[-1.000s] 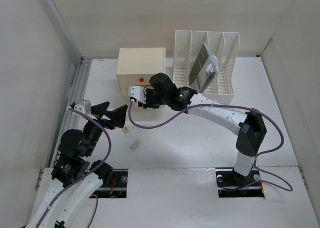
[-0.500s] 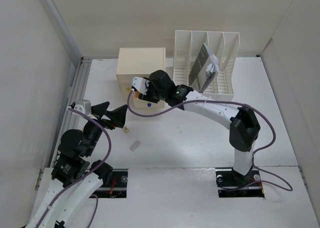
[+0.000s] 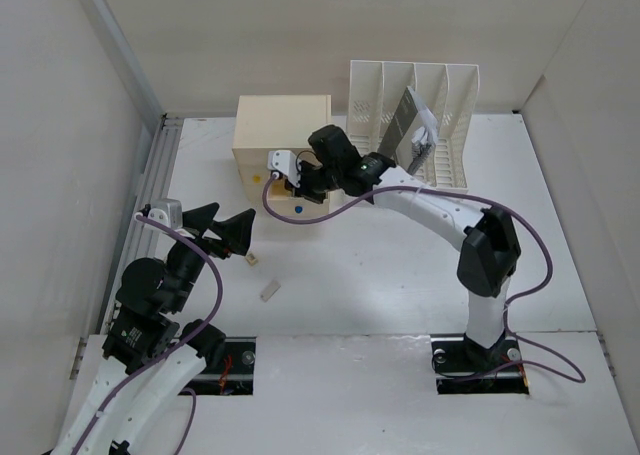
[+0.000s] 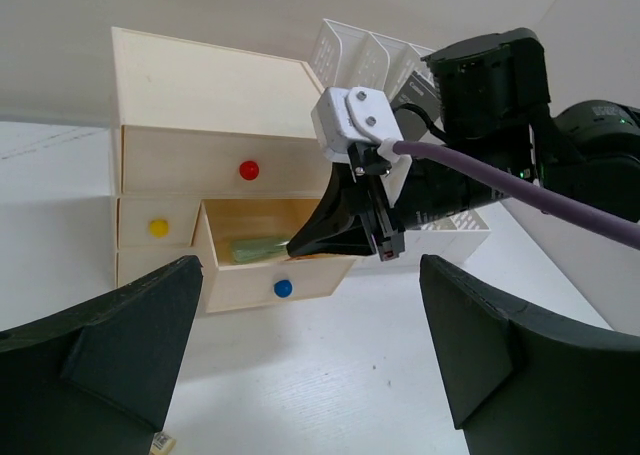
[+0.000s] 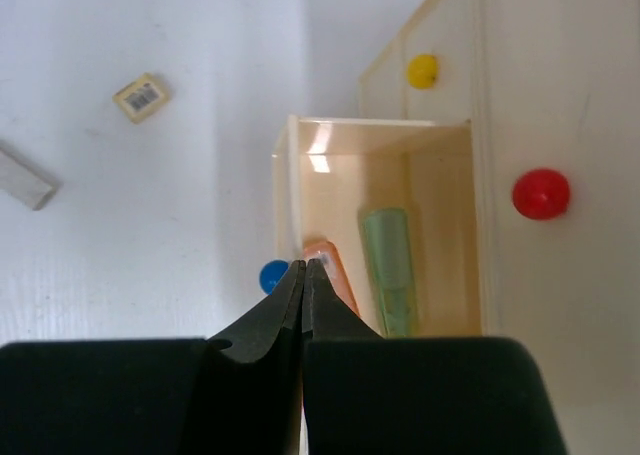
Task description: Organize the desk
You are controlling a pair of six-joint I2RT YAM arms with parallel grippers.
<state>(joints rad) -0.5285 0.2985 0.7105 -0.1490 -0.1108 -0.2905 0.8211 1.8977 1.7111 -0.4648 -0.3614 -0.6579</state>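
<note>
A white desk fills the top view, with a cream drawer box and a white file rack at its far edge. The right gripper hangs over the box's open drawer, the one with the blue knob. Its fingers are pressed together with nothing between them. A green item and an orange item lie inside the drawer. The left gripper waits with its fingers spread wide and empty. Near it, a small tag and a white bar lie loose on the desk. The work looks to be at the drawer-filling stage. Next, the right arm probably needs to rise clear of the drawer walls, then fetch those two pieces or push the drawer front squarely shut. The tag carries a barcode too small to read, and no brand or other writing is legible.
</note>
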